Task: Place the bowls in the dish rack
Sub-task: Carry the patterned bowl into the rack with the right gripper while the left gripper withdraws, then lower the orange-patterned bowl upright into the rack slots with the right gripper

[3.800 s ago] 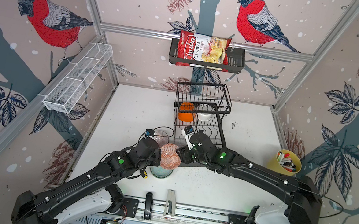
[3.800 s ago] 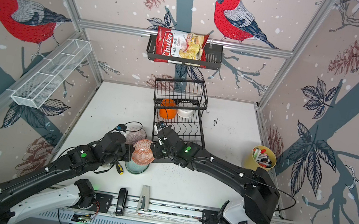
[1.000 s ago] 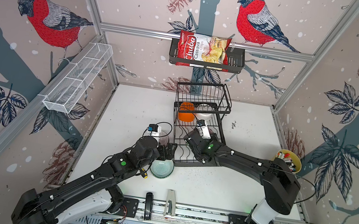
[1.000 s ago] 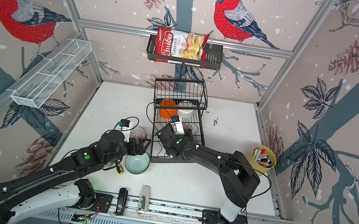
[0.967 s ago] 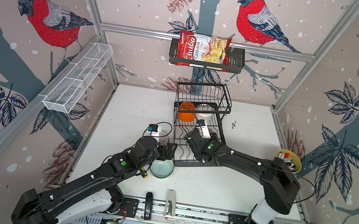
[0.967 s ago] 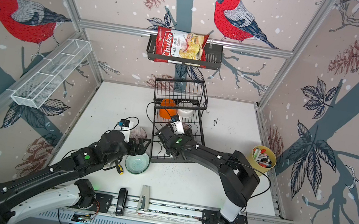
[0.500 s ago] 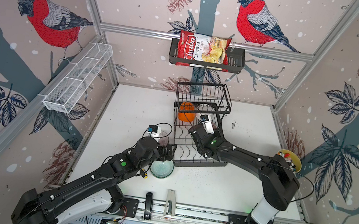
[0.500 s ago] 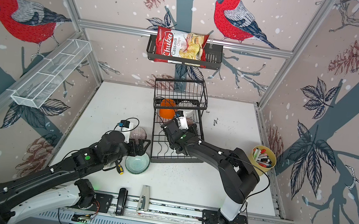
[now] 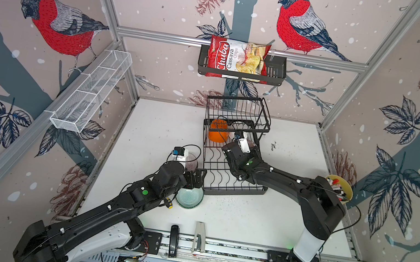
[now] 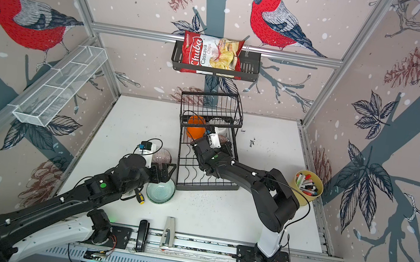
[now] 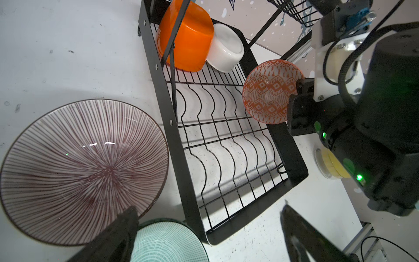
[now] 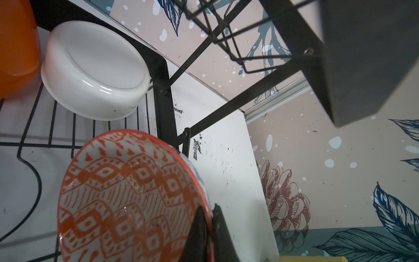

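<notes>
The black wire dish rack [image 9: 233, 192] [image 10: 207, 189] stands mid-table. At its back, under the raised tier, a plain orange bowl [image 11: 184, 36] [image 9: 217, 134] and a plain white bowl [image 11: 226, 50] [image 12: 95, 70] lie on their sides. My right gripper [image 12: 209, 209] [image 11: 300, 85] is shut on the rim of an orange-patterned bowl [image 12: 127, 192] [image 11: 267, 90], held on edge over the rack's right side. My left gripper [image 11: 208, 229] [image 9: 196, 180] hangs open and empty by the rack's front left corner. Below it is a pale green bowl [image 9: 189, 197] [image 11: 167, 242], with a mauve-striped bowl [image 11: 84, 167] [image 10: 162, 156] just behind.
A yellow cup of markers [image 9: 337, 187] stands at the table's right edge behind my right arm. A black wall basket with a chips bag [image 9: 243, 62] hangs above the rack. A white mesh shelf [image 9: 91, 91] is on the left wall. Two small tools [image 9: 174, 235] lie at the front.
My right arm has carried the patterned bowl from above the green bowl into the rack, then further back along its right side. The left gripper has opened and stayed nearly still.
</notes>
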`<action>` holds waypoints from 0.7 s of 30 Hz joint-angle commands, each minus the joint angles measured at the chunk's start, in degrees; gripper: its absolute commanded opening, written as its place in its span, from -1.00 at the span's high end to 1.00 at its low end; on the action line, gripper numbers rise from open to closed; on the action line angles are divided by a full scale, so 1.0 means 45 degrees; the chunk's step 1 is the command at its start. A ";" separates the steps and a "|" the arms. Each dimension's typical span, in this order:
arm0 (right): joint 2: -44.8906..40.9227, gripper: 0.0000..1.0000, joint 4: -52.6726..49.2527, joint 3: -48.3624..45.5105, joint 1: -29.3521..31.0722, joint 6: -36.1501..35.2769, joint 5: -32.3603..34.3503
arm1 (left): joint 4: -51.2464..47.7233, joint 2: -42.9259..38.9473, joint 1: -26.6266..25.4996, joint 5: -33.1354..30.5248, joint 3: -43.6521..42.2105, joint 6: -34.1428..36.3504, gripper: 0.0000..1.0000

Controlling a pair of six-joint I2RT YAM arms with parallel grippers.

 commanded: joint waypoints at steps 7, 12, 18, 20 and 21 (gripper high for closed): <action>0.0719 1.00 0.0981 0.0396 -0.0051 -0.0694 0.0901 | 0.0758 -0.0165 0.0045 -0.0073 -0.0208 0.0165 -0.93; 0.1054 1.00 0.1099 0.0495 -0.0102 -0.0775 0.1005 | 0.0780 -0.0292 0.0068 -0.0074 -0.0294 0.0169 -0.93; 0.1476 1.00 0.1188 0.0615 -0.0206 -0.0775 0.1177 | 0.0780 -0.0352 0.0131 -0.0062 -0.0354 0.0145 -0.93; 0.1590 1.00 0.1224 0.0650 -0.0244 -0.0775 0.1242 | 0.0780 -0.0367 0.0142 -0.0071 -0.0372 0.0136 -0.93; 0.1646 1.00 0.1277 0.0652 -0.0246 -0.0794 0.1268 | 0.0780 -0.0384 0.0144 -0.0073 -0.0385 0.0134 -0.93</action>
